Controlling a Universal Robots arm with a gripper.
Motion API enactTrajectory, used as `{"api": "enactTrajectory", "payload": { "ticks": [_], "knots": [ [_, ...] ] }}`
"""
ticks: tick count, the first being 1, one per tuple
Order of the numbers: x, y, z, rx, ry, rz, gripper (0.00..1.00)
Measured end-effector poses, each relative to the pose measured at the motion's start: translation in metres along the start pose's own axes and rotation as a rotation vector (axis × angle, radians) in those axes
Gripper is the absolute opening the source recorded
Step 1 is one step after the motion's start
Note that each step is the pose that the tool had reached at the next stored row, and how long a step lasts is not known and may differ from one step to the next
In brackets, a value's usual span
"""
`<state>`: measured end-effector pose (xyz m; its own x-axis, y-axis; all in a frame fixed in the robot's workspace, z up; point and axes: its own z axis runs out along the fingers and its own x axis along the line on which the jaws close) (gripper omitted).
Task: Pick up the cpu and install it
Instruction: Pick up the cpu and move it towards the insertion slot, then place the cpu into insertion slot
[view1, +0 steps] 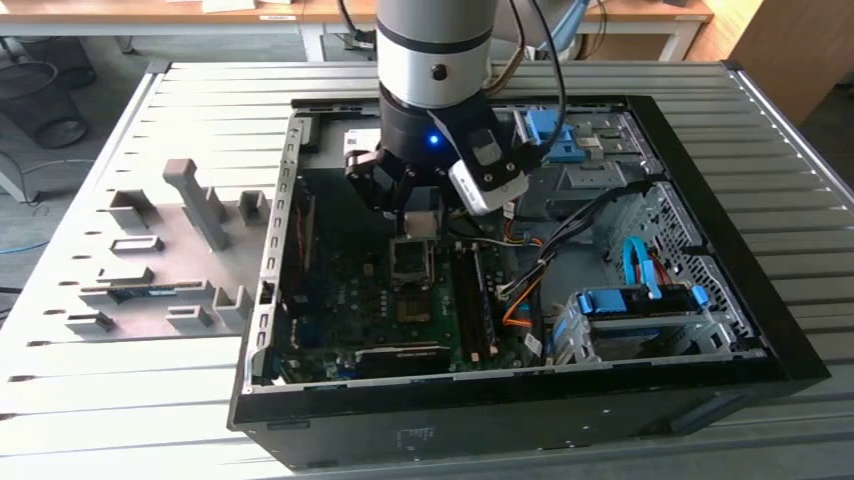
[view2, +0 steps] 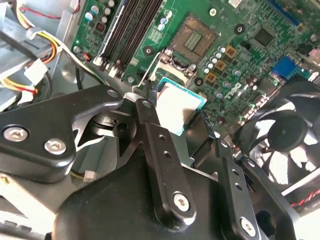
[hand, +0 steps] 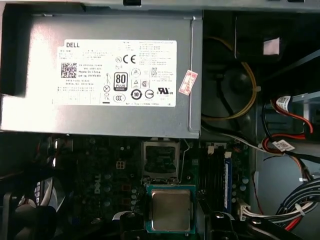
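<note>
Currently: cpu held over the open socket

Gripper (view2: 177, 106) is pinched narrow on the cpu (hand: 171, 210) by two opposite edges, metal lid facing the wrist, so the contact side likely meets the socket flat. Beyond it, the CPU socket (hand: 160, 160) lies open on the motherboard (view2: 245, 55), clear of the chip. Farthest, the power supply (hand: 100, 75) lines the case edge.

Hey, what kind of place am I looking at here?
Probably a robotics lab or test workshop: an open computer case lies on a slatted metal table, the arm's end effector holds the cpu over the motherboard, and desks stand behind.
</note>
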<state>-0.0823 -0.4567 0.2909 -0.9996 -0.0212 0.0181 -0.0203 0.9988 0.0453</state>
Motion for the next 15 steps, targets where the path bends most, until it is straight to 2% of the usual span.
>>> {"api": "enactTrajectory", "payload": {
  "ticks": [4, 10, 15],
  "knots": [
    [-0.0001, -0.0048, 0.0055, 0.0016, -0.0002, 0.000, 0.47],
    [0.0000, -0.0067, 0.0135, 0.0019, -0.0001, 0.000, 0.47],
    [0.0000, -0.0069, 0.0144, 0.0021, 0.0000, 0.000, 0.47]
  ]
}}
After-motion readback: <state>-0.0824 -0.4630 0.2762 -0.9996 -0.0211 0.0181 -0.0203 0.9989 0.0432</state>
